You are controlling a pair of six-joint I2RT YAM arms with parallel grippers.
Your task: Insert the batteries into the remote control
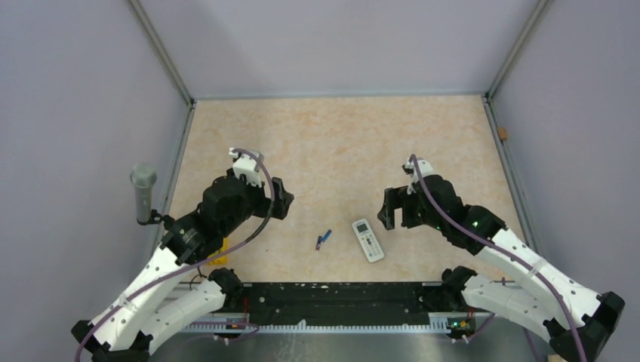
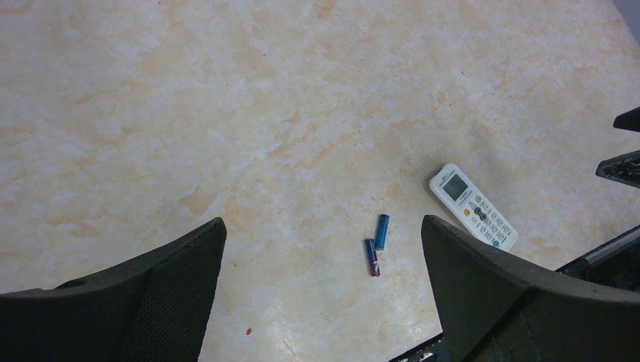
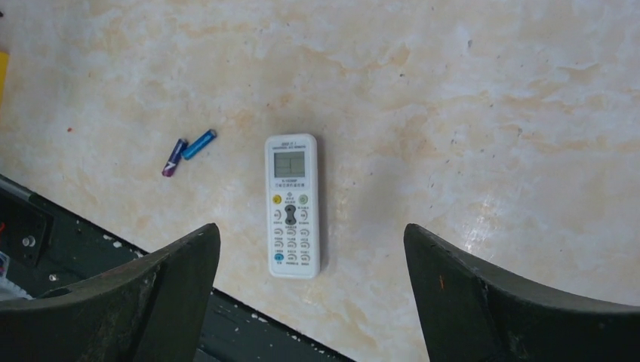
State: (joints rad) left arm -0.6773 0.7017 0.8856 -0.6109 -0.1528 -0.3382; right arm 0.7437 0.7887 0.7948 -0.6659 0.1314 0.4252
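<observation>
- Two batteries (image 2: 377, 245) were seen lying flat on the table (image 1: 340, 136), just to the left of the remote control (image 3: 292, 205). They were set end to end at a slight angle and seemingly touching, and neither was gripped.
- The remote control lay face up with its screen and rows of buttons showing. Its back could not be seen.
- The left gripper (image 2: 323, 226) was held above the table, well to the left of the remote, with its fingers spread wide and nothing between them.
- The right gripper (image 1: 391, 207) was poised just to the right of the remote, likewise spread wide and empty. In its wrist view the remote was framed between the two fingers.
- No part of the loading was judged to have been started. Because the remote lay face up, the step in hand was taken to be a grasp on it so that it could be turned over.
- A grip across the remote's narrow width, near its middle, was thought best, with the fingers lowered evenly along both long edges so that the slim body would not be skated across the smooth surface.
- The batteries were judged small and prone to rolling, so a sweep of the remote towards them was to be avoided.
- Each battery was expected to need a pinch at its middle, and its ends would have to be matched to the compartment's markings once these were exposed.
</observation>
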